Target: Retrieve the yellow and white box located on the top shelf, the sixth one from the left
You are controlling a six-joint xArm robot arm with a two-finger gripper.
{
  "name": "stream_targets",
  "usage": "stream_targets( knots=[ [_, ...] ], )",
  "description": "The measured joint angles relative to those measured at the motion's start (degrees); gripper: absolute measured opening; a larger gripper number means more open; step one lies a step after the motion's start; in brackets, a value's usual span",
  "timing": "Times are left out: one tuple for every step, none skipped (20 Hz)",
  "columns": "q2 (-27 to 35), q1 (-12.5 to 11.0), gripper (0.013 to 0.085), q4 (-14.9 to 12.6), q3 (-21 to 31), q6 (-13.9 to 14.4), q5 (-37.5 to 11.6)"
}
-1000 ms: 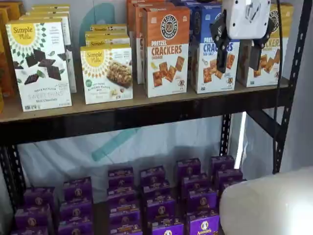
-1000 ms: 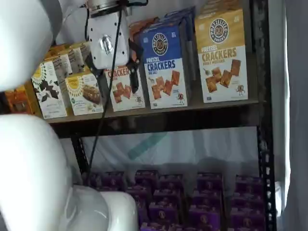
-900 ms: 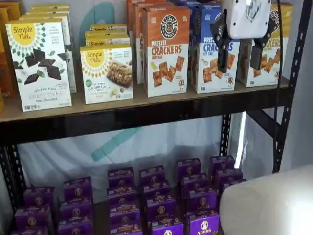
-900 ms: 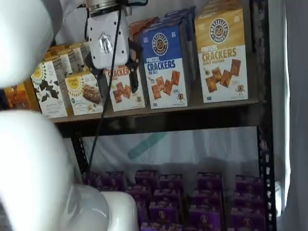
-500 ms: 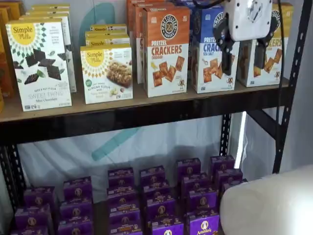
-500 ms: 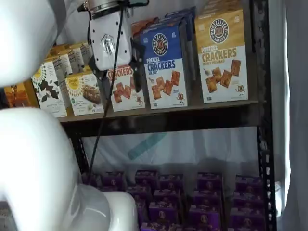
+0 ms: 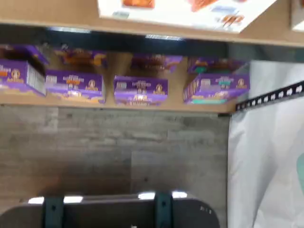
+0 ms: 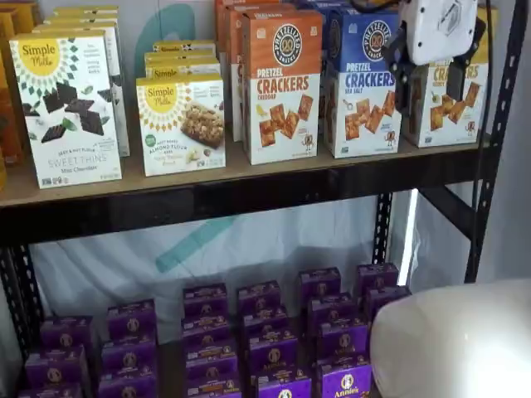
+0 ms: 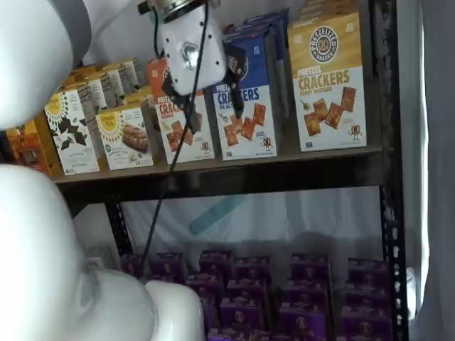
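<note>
The yellow and white box [image 9: 327, 79] stands at the right end of the top shelf [image 9: 249, 177], next to the black upright. In a shelf view my gripper [image 8: 431, 87] hangs in front of this box [image 8: 452, 104] and hides most of it. Its two black fingers are open with a plain gap and hold nothing. In a shelf view the gripper [image 9: 213, 108] shows in front of the orange-topped and blue-topped boxes, left of the yellow one. The wrist view shows the white lower part of one cracker box [image 7: 185, 12]; I cannot tell which.
An orange-topped cracker box [image 8: 280, 83] and a blue-topped one [image 8: 358, 83] stand left of the target. Simple Mills boxes [image 8: 66, 108] fill the shelf's left. Small purple boxes [image 8: 265, 332] fill the lower level. A black upright [image 8: 498, 124] bounds the right. The white arm [image 9: 64, 270] fills the foreground.
The gripper has moved to the right along the top shelf and slightly up, from in front of the blue-topped box to in front of the yellow and white box. The boxes have not moved.
</note>
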Motion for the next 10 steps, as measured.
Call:
stream_targets(
  knots=[
    [0.2, -1.4, 0.085, 0.5, 0.0, -1.2, -1.0],
    [0.5, -3.0, 0.085, 1.1, -0.1, -2.4, -2.0],
    [1.0, -4.7, 0.085, 1.7, -0.3, -3.9, -3.2],
    [1.5, -6.3, 0.085, 2.2, -0.5, -5.2, -4.3],
    [2.2, -8.0, 0.085, 2.7, -0.9, -6.7, -5.4],
    [2.6, -8.8, 0.085, 2.9, -1.1, -7.4, -6.1],
    [3.1, -9.9, 0.085, 3.1, -1.4, -8.4, -7.0],
    [4.3, -12.0, 0.085, 3.7, -2.1, -10.3, -8.3],
    [4.7, -13.1, 0.085, 4.2, -2.4, -11.1, -9.0],
    [5.3, -14.4, 0.085, 4.9, -2.8, -12.3, -9.8]
  ],
)
